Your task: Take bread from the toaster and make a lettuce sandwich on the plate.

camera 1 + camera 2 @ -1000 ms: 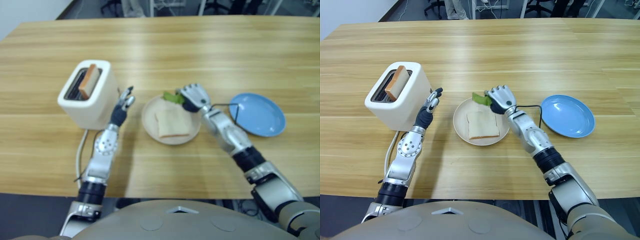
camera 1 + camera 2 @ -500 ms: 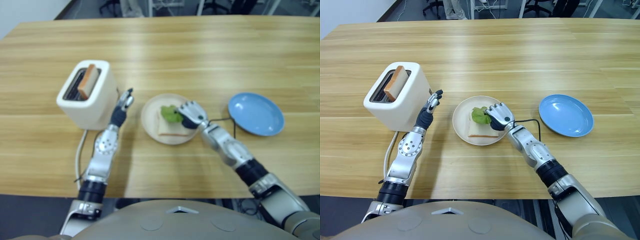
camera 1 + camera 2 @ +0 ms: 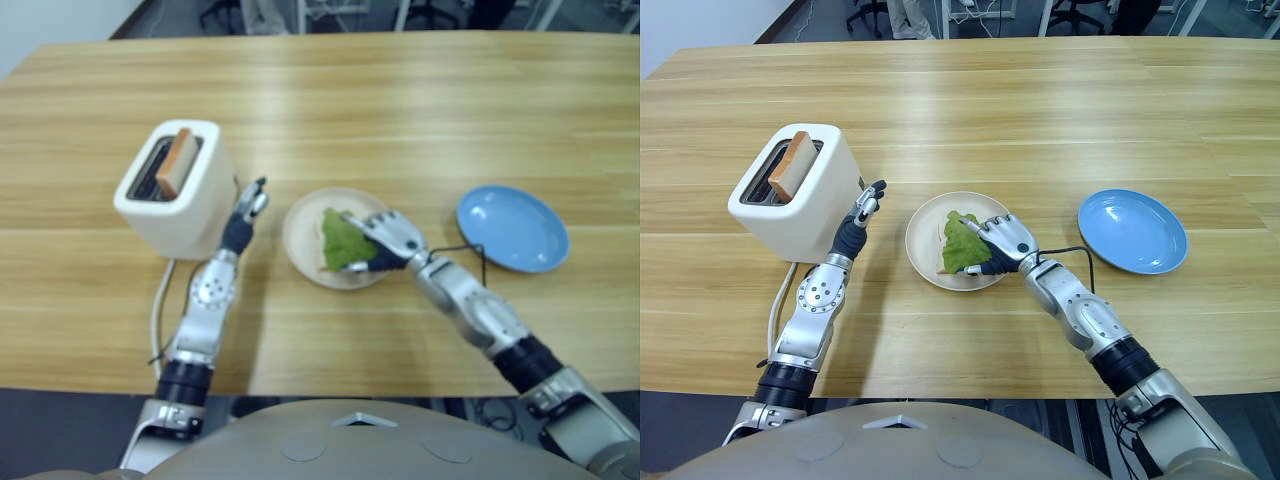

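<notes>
Fingers (image 3: 992, 231) of the right hand (image 3: 1010, 240) are opening to release the green lettuce leaf (image 3: 960, 243) lying over the pale bread slice (image 3: 944, 264) on the round beige plate (image 3: 924, 222); a sticky release could drag it off. The left hand (image 3: 854, 226), fingers released, hovers beside the white toaster (image 3: 805, 208) holding a browned toast slice (image 3: 791, 166).

No text, label, brand mark, number or sign can be read in either view. The faces of the toaster (image 3: 805, 205) at centre left, the rim of the plate (image 3: 921, 238) at centre and the blue plate (image 3: 1132, 231) at centre right show nothing legible.
</notes>
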Tool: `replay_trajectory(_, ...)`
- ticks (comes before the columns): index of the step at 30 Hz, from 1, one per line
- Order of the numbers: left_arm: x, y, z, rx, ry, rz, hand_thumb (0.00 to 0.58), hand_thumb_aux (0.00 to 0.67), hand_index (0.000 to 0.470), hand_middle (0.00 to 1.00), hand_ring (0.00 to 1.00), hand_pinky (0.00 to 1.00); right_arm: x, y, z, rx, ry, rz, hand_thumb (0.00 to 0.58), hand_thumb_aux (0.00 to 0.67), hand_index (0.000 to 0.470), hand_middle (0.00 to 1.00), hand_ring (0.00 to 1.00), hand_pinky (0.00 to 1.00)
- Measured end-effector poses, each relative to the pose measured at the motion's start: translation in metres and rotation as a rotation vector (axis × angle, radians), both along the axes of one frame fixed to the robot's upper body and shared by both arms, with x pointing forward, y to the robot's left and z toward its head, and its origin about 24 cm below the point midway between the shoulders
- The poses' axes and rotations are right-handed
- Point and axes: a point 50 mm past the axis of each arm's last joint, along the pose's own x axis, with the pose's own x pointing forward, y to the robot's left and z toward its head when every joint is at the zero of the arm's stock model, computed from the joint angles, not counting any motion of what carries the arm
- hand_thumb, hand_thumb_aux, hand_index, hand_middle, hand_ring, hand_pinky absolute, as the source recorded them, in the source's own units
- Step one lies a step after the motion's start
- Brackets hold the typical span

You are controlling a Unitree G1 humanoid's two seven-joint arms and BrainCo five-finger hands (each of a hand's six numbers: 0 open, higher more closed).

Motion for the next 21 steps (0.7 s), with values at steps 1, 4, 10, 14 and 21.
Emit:
replay_trajectory(1, 0.0, 0.0, 0.0, 0.002, -0.001, 0.0, 0.0, 0.0, 0.0, 0.0, 0.0, 0.0, -0.001, -0.005, 0.003, 0.008, 0.011, -0.016, 0.0, 0.0, 0.0, 0.0, 0.0, 0.0)
replay_trajectory(4, 0.0, 0.0, 0.0, 0.002, 0.0, 0.001, 0.0, 0.0, 0.0, 0.0, 0.0, 0.0, -0.008, -0.013, 0.006, 0.02, 0.046, -0.037, 0.0, 0.0, 0.0, 0.0, 0.0, 0.0)
replay_trajectory(10, -0.001, 0.001, -0.001, 0.012, -0.002, -0.001, 0.0, 0.0, 0.0, 0.0, 0.0, 0.0, -0.027, -0.059, 0.035, -0.052, 0.087, -0.138, 0.0, 0.0, 0.0, 0.0, 0.0, 0.0)
replay_trajectory(14, -0.002, 0.0, 0.003, 0.025, -0.02, -0.016, 0.0, 0.0, 0.0, 0.0, 0.0, 0.0, -0.03, -0.088, 0.074, 0.033, 0.041, -0.253, 0.0, 0.0, 0.0, 0.0, 0.0, 0.0)
replay_trajectory(21, -0.01, -0.003, 0.075, 0.224, -0.334, -0.092, 0.0, 0.0, 0.0, 0.0, 0.0, 0.0, -0.029, -0.096, 0.091, 0.575, 0.057, -0.314, 0.0, 0.0, 0.0, 0.0, 0.0, 0.0)
